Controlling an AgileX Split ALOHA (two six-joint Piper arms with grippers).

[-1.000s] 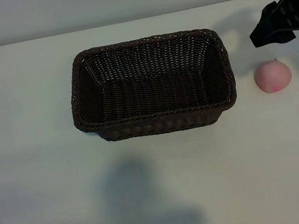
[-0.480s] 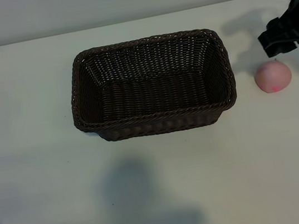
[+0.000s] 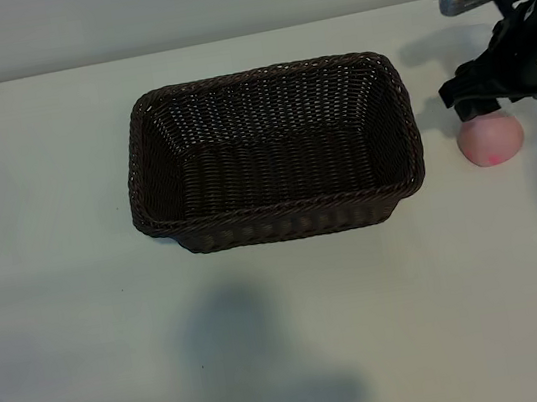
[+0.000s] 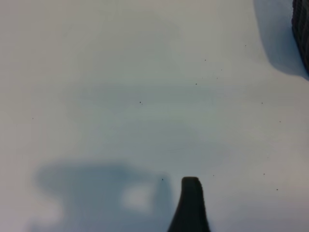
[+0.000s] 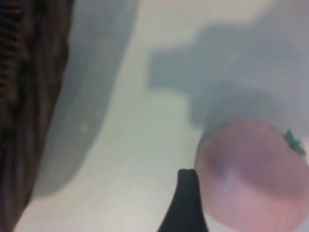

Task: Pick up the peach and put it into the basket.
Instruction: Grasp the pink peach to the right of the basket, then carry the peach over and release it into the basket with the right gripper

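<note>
The peach (image 3: pixel 491 142), pale pink with a darker spot, lies on the white table to the right of the basket (image 3: pixel 260 74), a dark-brown woven one that holds nothing. My right gripper (image 3: pixel 482 106) hangs open just over the peach's far edge and covers its top. In the right wrist view one dark finger (image 5: pixel 187 193) stands beside the peach (image 5: pixel 256 179), close to its skin, with the basket wall (image 5: pixel 24 96) off to one side. The left arm is outside the exterior view. In its wrist view, one finger (image 4: pixel 191 198) shows over bare table, and the gripper is open.
The white table (image 3: pixel 285 310) runs wide in front of the basket and to its left. The table's far edge (image 3: pixel 224 41) lies close behind the basket. A corner of the basket (image 4: pixel 301 29) shows in the left wrist view.
My right gripper has come down and toward the left, from behind the peach to right over its far edge. The peach and basket have not moved.
</note>
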